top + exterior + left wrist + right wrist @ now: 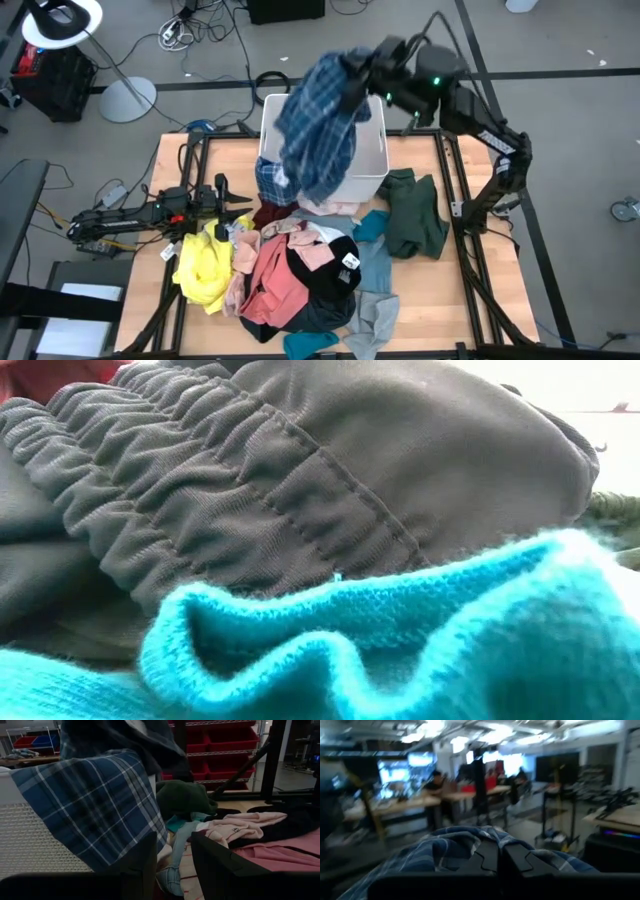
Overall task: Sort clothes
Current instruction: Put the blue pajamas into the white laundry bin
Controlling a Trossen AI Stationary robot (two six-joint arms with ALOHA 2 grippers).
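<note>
- Wooden table top [440,290] on a dark frame sits beneath me, with grey floor, cables and a white lamp base [127,98] beyond its far edge.
- At the table's far edge stands a white bin [374,150], open at the top.
- My right gripper [362,68] is raised over the bin's far right corner, fingers pinched shut on the blue plaid shirt [318,125].
- That shirt hangs down from my grip across the bin's opening and over its near wall, its lower end reaching the pile on the table.
- From my right wrist I see the plaid cloth bunched around my closed fingers [517,860], with a blurred room of tables and people behind.
- My left gripper [235,203] lies low at the table's left side, its fingers spread apart and holding nothing, pointing toward the pile.
- From my left wrist, the plaid cloth drapes over the bin's meshed wall [35,840] just ahead of my open fingers [220,865].
- A heap of clothes fills the table's middle: a yellow garment [203,268] at the left, salmon pink pieces [270,275] beside it, and a black garment [325,275] touching them.
- A dark green garment [415,215] lies to the right of the bin, just beside the heap.
- A teal piece [372,225] lies between the green garment and the pink ones.
- At table height, a teal knit [400,650] lies against dark gathered fabric [300,470], filling that view.
</note>
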